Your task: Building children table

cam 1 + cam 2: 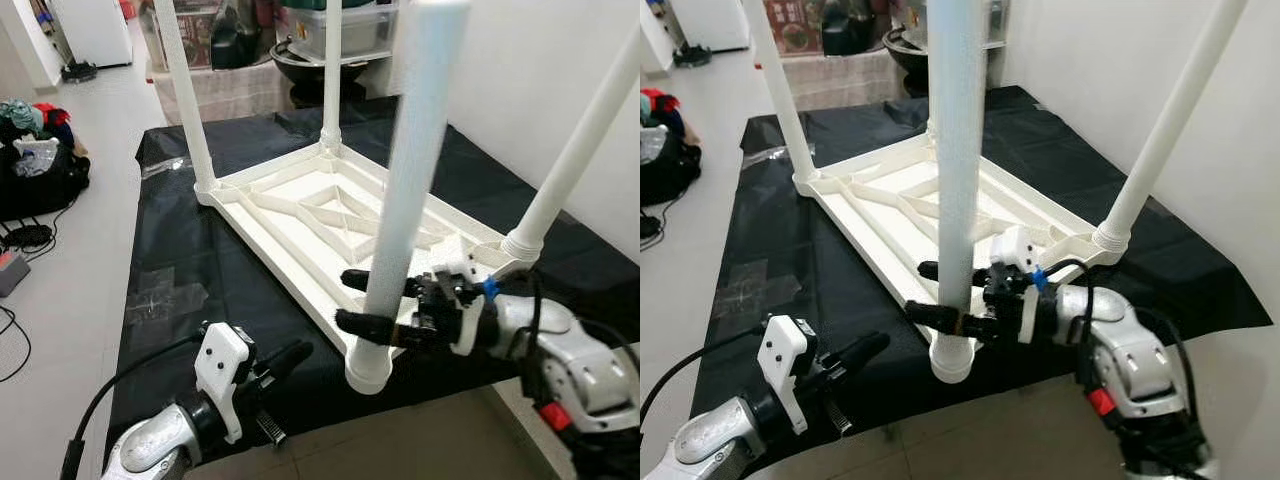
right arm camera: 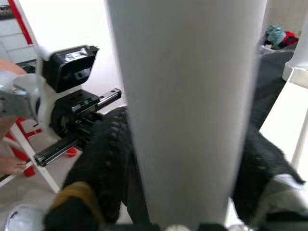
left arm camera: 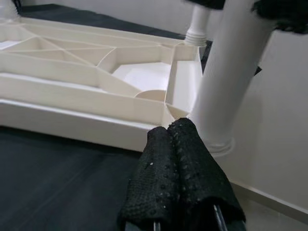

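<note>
A white plastic children's table (image 1: 300,215) lies upside down on a black mat (image 1: 170,260), with its legs pointing up. The nearest leg (image 1: 415,180) stands in the front corner socket (image 1: 368,368). My right gripper (image 1: 348,299) is shut on this leg just above the socket, one black finger on each side. In the right wrist view the leg (image 2: 187,106) sits between the fingers (image 2: 103,159). My left gripper (image 1: 295,355) hovers low over the mat at the front left, shut on nothing. Its fingers (image 3: 178,159) point toward the table's front edge.
Three other legs rise at the far left (image 1: 185,90), the far corner (image 1: 331,70) and the right (image 1: 580,150). A white wall runs along the right. Dark bags and cables (image 1: 35,170) lie on the floor to the left. Boxes and bins (image 1: 330,30) stand behind the mat.
</note>
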You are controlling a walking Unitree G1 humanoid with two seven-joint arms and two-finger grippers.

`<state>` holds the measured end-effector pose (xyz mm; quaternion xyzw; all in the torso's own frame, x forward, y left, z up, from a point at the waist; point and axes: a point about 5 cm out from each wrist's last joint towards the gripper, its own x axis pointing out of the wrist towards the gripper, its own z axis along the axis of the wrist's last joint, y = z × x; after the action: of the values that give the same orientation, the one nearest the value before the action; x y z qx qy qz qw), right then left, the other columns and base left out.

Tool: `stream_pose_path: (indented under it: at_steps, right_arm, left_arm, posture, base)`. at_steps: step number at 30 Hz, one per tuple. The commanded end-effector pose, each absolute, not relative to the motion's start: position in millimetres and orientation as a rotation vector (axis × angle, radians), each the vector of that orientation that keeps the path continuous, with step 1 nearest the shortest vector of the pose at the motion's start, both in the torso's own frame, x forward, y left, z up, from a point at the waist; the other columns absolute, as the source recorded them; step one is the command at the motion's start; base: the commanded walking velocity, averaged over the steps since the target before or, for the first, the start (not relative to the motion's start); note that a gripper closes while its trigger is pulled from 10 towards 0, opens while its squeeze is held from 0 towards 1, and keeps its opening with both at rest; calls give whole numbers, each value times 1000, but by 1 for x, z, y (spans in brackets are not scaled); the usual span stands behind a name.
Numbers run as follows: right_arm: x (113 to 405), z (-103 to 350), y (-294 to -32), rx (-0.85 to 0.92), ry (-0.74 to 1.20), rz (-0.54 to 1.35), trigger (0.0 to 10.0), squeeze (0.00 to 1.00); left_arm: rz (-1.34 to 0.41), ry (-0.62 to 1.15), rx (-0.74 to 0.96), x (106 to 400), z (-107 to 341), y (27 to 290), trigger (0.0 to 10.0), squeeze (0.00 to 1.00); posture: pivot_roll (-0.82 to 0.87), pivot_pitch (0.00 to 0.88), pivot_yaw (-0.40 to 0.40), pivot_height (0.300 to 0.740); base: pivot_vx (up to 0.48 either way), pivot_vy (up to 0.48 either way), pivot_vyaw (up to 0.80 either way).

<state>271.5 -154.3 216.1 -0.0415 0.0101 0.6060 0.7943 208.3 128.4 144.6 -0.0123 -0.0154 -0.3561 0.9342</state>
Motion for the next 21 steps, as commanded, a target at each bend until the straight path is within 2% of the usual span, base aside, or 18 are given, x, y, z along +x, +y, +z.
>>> stream_pose_path:
  at_steps: [1, 6, 11, 12, 13, 14, 15, 16, 17, 18, 21]
  right_arm:
    - [273, 221, -159, -77, 10, 1305, 0, 0]
    - [269, 219, -156, -57, 7, 1262, 0, 0]
    - [268, 206, -149, -44, 25, 1118, 0, 0]
    - [267, 194, -134, 5, 36, 927, 0, 0]
    - [269, 182, -132, 12, 68, 531, 0, 0]
    - [267, 175, -136, 14, 97, 242, 0, 0]
    - [267, 175, -136, 14, 97, 242, 0, 0]
    - [265, 171, -140, 9, 116, 68, 0, 0]
    - [260, 168, -138, 6, 123, 10, 0, 0]
    - [263, 166, -110, -27, 100, 176, 0, 0]
    - [265, 165, -103, -34, 90, 218, 0, 0]
  left_arm:
    - [-688, -44, -18, 208, 146, 134, 10000, 0]
    - [-577, -47, -42, 214, 143, 142, 10000, 0]
    - [-518, -63, -12, 214, 142, 146, 10000, 0]
    - [-503, -70, 8, 214, 141, 146, 10000, 0]
    - [-492, -74, 14, 215, 140, 146, 10000, 0]
    - [-486, -75, 16, 216, 139, 146, 10000, 0]
    - [-486, -75, 16, 216, 139, 146, 10000, 0]
    - [-483, -75, 15, 217, 139, 146, 10000, 0]
    - [-479, -78, 12, 218, 138, 147, 10000, 0]
    - [-492, -78, 5, 220, 137, 144, 10000, 0]
    - [-500, -78, 3, 221, 137, 143, 10000, 0]
  posture:
    - [-67, 126, -25, 740]
    - [-69, 128, -23, 740]
    - [-58, 123, -39, 740]
    - [-53, 119, -42, 740]
    - [-66, 120, -37, 740]
    - [-66, 120, -37, 740]
    - [-66, 120, -37, 740]
    - [-66, 120, -37, 740]
    - [-68, 110, -41, 740]
    - [-50, 89, -38, 740]
    - [-50, 89, -38, 740]
  base:
    - [0, 0, 0]
    - [0, 0, 0]
    - [0, 0, 0]
    - [0, 0, 0]
    - [0, 0, 0]
    - [0, 0, 0]
    - [0, 0, 0]
    - [0, 0, 0]
    - [0, 0, 0]
    - [0, 0, 0]
    - [0, 0, 0]
